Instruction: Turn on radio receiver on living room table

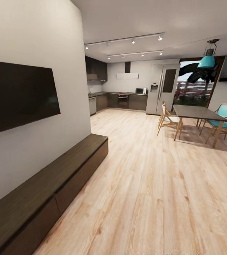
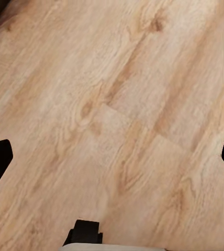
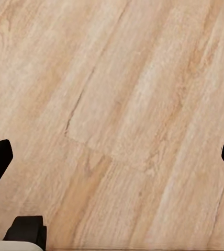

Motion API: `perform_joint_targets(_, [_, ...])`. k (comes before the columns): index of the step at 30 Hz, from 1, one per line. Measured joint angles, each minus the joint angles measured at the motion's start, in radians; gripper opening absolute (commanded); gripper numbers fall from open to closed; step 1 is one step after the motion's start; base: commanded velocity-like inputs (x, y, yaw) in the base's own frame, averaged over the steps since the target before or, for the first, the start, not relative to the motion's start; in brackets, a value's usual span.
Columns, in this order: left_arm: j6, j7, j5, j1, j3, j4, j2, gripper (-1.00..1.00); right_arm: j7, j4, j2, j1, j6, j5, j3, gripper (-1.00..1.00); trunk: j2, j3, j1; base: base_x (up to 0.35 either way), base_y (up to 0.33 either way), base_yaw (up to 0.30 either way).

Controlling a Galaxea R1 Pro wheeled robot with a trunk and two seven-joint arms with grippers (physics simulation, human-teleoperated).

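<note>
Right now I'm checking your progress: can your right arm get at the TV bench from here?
Probably not. The right gripper hangs open over bare wood floor with nothing between its fingers, while the TV bench runs along the wall on the other side, under the TV.

Floor (image 1: 156, 184): light wood planks, visible grain and knots, low satin sheen; same planking seen under both wrist cams. TV bench (image 1: 53, 180): dark wood veneer, matt, fine grain on top. Wall (image 1: 57, 117): smooth matt paint, off-white. TV screen (image 1: 19, 94): black, glossy-looking panel. Fridge (image 1: 163, 88): brushed metal look, dull grey. Dining table (image 1: 198, 113): dark matt top, pale wood legs. Chairs (image 1: 225, 118): turquoise shells, smooth, approx. plastic; wood frames. Pendant lamp (image 1: 207, 61): turquoise, slight gloss.
</note>
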Motion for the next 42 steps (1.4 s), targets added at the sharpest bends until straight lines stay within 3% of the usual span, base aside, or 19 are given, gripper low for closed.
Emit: perform_joint_targets(42, [0.0, 0.0, 0.0, 0.0, 0.0, 0.0, -0.003, 1.0, 0.0, 0.001, 0.001, 0.0, 0.001, 0.003, 0.001, 1.0, 0.0, 0.0, 0.0, 0.0, 0.0, -0.278])
